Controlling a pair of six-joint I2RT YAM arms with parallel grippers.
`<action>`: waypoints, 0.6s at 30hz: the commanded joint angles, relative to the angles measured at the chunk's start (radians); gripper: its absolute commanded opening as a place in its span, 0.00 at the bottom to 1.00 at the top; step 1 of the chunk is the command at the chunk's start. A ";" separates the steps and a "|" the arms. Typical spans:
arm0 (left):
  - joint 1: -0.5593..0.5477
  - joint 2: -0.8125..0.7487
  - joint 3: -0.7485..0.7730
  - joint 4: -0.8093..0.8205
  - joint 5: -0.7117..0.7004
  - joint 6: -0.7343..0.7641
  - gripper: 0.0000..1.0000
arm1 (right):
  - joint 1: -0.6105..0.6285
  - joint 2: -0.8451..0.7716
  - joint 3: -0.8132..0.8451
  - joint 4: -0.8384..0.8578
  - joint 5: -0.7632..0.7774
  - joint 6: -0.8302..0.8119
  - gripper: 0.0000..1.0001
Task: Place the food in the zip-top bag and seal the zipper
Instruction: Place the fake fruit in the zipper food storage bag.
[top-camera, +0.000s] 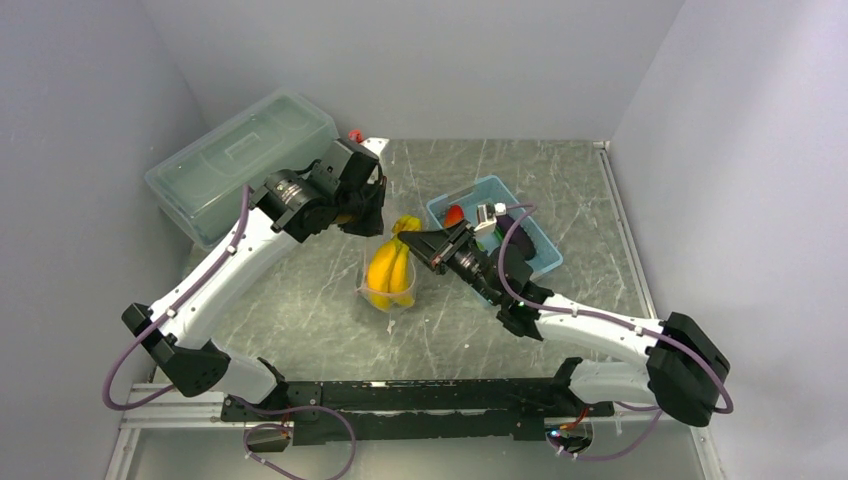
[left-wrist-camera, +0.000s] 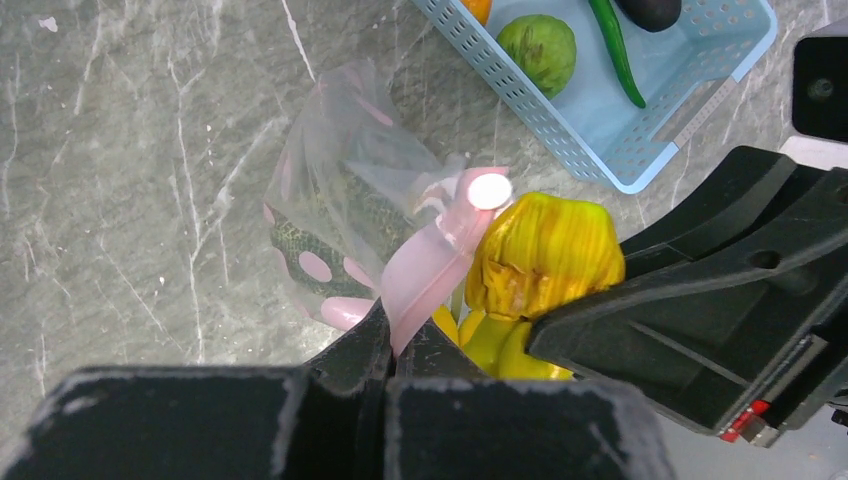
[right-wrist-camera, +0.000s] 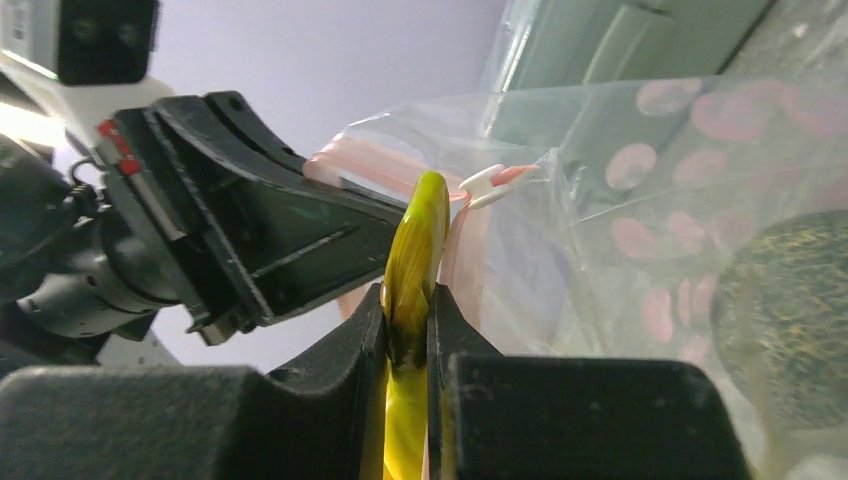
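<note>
Yellow bananas (right-wrist-camera: 420, 230) clamped in right tool (right-wrist-camera: 407, 305), left tool (left-wrist-camera: 391, 338) pinching the zipper (left-wrist-camera: 428, 268).

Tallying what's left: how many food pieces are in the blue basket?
4 in the left wrist view, left to right: orange piece, green lump, green chili, dark piece; more may be hidden.

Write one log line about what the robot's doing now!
left gripper: shut on pink zipper strip of clear pink-dotted plastic bag | right gripper: shut on stem of yellow toy bananas | stage: bananas at bag mouth, zipper unsealed
</note>
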 joint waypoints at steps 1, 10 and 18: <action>0.004 -0.034 0.001 0.041 -0.019 -0.017 0.00 | 0.020 -0.039 0.012 -0.142 0.023 -0.037 0.00; 0.003 -0.044 -0.017 0.048 -0.014 -0.022 0.00 | 0.048 -0.068 0.142 -0.481 0.052 -0.069 0.00; 0.003 -0.044 -0.028 0.045 -0.029 -0.017 0.00 | 0.052 -0.046 0.170 -0.359 0.052 -0.069 0.00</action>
